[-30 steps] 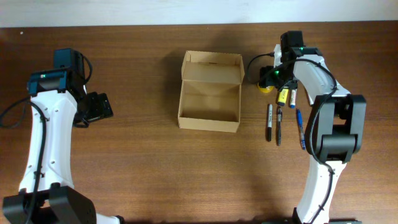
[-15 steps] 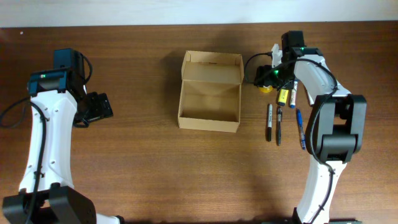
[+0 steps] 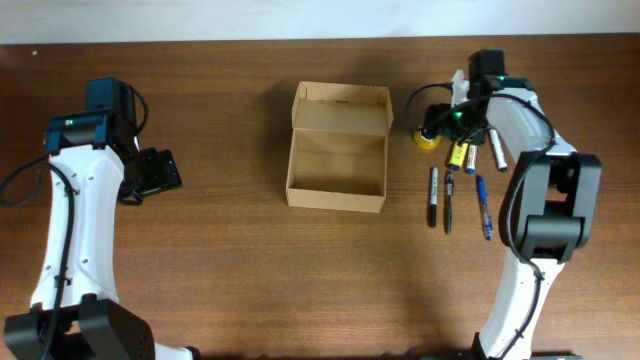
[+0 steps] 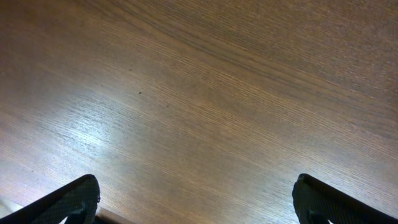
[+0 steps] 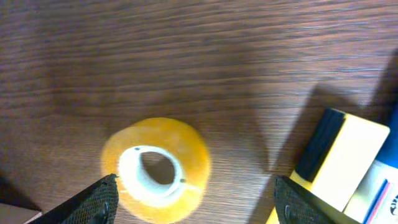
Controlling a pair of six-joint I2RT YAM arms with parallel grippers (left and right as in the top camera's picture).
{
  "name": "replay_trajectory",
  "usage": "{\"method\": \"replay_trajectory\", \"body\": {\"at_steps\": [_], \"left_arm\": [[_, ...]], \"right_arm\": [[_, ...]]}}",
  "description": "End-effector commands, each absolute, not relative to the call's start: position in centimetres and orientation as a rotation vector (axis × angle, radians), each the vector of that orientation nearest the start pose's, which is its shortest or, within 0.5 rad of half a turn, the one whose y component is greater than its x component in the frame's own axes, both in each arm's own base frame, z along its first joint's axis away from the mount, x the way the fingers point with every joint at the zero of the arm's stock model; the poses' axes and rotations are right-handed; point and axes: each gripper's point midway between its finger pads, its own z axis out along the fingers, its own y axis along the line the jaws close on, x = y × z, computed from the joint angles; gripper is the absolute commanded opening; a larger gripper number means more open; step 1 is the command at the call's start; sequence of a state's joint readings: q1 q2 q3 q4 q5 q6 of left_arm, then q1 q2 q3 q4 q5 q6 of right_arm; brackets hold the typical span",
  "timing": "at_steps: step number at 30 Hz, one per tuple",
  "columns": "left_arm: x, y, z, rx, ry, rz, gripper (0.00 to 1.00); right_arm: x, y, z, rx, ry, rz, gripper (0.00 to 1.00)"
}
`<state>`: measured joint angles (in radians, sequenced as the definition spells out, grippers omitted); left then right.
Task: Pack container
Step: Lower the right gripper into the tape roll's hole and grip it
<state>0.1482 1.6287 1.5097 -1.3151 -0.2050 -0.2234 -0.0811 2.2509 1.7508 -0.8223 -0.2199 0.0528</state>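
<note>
A dark brown wooden table (image 3: pixel 230 250) runs right across the room under the overhead camera, with a pale strip of wall along its far edge. The container (image 3: pixel 336 160), a plain tan cardboard box, sits open near the middle of the table, its lid flap (image 3: pixel 340 108) standing back on the far side and its bare floor showing. Nothing on it reads as print from above. The only lettering anywhere is a scrap of blue on a white label at the right edge of the right wrist view, cut off and too blurred to read. That view also shows the right gripper (image 5: pixel 198 202) spread wide just above the wood. Only its two dark fingertips (image 5: pixel 93 199) poke into the bottom corners, and a roll of yellow tape (image 5: pixel 155 171) with a white core lies flat between them, closer to one finger. A yellow highlighter (image 5: pixel 339 162) with a black cap lies beside it, partly out of frame. From overhead the roll is half hidden under the wrist. To the right of the box lie two black markers (image 3: pixel 433 195), a blue pen (image 3: pixel 483 205) and a grey pen (image 3: pixel 497 150), well apart from the box. Far off on the other side, the left gripper (image 4: pixel 199 202) hangs open and wide over bare wood grain, only its fingertips visible.
</note>
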Motion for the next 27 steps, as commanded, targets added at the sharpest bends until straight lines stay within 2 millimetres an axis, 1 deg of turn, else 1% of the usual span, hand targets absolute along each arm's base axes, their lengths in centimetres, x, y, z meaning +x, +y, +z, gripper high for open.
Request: {"method": "replay_trajectory", "body": {"at_steps": [1,7,15,18,22,27], "left_arm": [[30.8,8.2,17.5,-0.555,2.907,0.288,1.0],[30.8,8.2,17.5,-0.555,2.907,0.288,1.0],[30.8,8.2,17.5,-0.555,2.907,0.288,1.0],[30.8,8.2,17.5,-0.555,2.907,0.288,1.0],[30.8,8.2,17.5,-0.555,2.907,0.287,1.0],[30.8,8.2,17.5,-0.555,2.907,0.288,1.0]], "right_arm": [[49.3,-0.8,1.9,0.184,2.865,0.334,0.79],[49.2,-1.0,1.8,0.185,2.873,0.312,0.79],[49.0,-2.7,1.5,0.206,2.892,0.165,0.78],[48.9,-2.4,1.4,0.196,2.895,0.16,0.76],[48.8,-1.8,1.3,0.16,2.906,0.088,0.76],[49.0,0.2,1.3,0.095,2.905,0.067,0.77]]}}
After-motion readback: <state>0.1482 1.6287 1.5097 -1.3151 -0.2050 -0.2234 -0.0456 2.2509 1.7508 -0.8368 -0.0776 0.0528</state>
